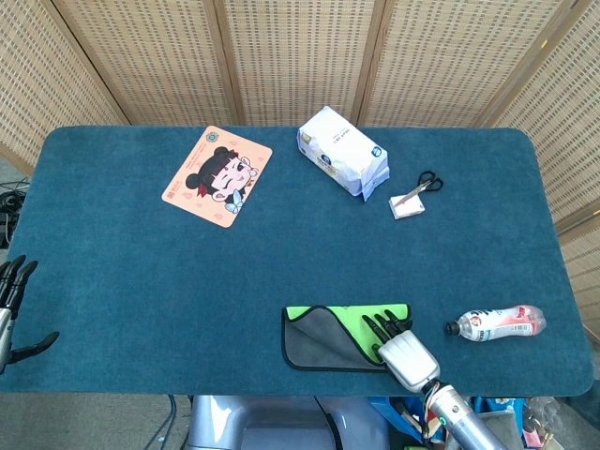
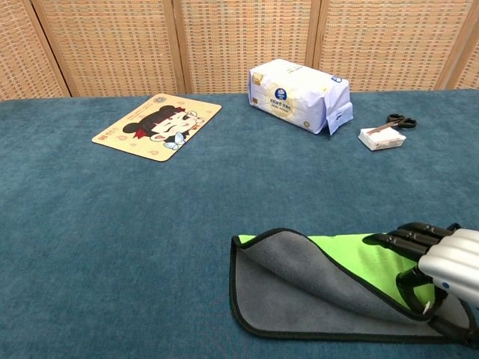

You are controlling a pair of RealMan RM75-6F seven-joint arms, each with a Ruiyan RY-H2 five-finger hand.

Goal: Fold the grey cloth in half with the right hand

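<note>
The grey cloth (image 1: 317, 341) lies near the table's front edge, right of centre, its black-bordered far side turned over so the green underside (image 2: 358, 256) faces up. My right hand (image 1: 400, 343) grips the turned-over edge at the cloth's right end. In the chest view the right hand (image 2: 438, 262) has its fingers (image 2: 404, 238) lying on the green face and its thumb under the border. Grey cloth (image 2: 296, 288) still shows at the left and front. My left hand (image 1: 11, 305) hangs off the table's left edge, fingers apart, holding nothing.
A cartoon mat (image 1: 217, 176) lies at the back left. A white tissue pack (image 1: 342, 150) sits at the back centre, with scissors (image 1: 429, 181) and a small white box (image 1: 407, 206) to its right. A plastic bottle (image 1: 497, 323) lies right of the cloth.
</note>
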